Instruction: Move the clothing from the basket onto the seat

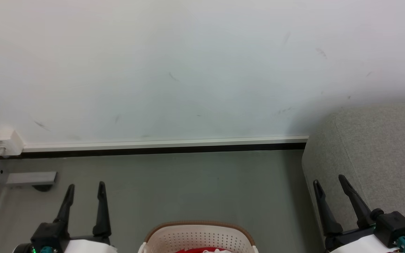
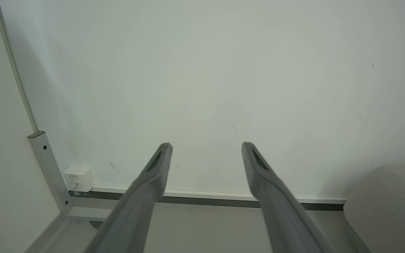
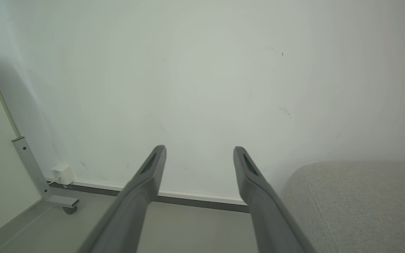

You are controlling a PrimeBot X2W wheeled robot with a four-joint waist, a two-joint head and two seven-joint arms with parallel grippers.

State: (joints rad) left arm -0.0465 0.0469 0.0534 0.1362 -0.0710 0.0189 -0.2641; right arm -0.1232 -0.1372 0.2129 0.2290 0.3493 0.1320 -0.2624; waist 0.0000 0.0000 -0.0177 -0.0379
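Observation:
The cream basket [image 1: 198,236] with its brown rim shows at the bottom centre of the head view, cut off by the frame edge. A sliver of red clothing [image 1: 193,250] with a bit of white lies inside it. The grey seat [image 1: 378,158] stands at the right, also seen in the left wrist view [image 2: 392,207] and the right wrist view [image 3: 360,207]. My left gripper [image 1: 85,189] is open left of the basket, holding nothing [image 2: 206,146]. My right gripper [image 1: 329,181] is open in front of the seat's corner, holding nothing [image 3: 199,149].
A white wall runs across the back with a pale baseboard [image 1: 164,143] over grey floor [image 1: 188,182]. A white socket box [image 1: 2,140] and a grey metal frame foot [image 1: 30,178] sit at the far left corner.

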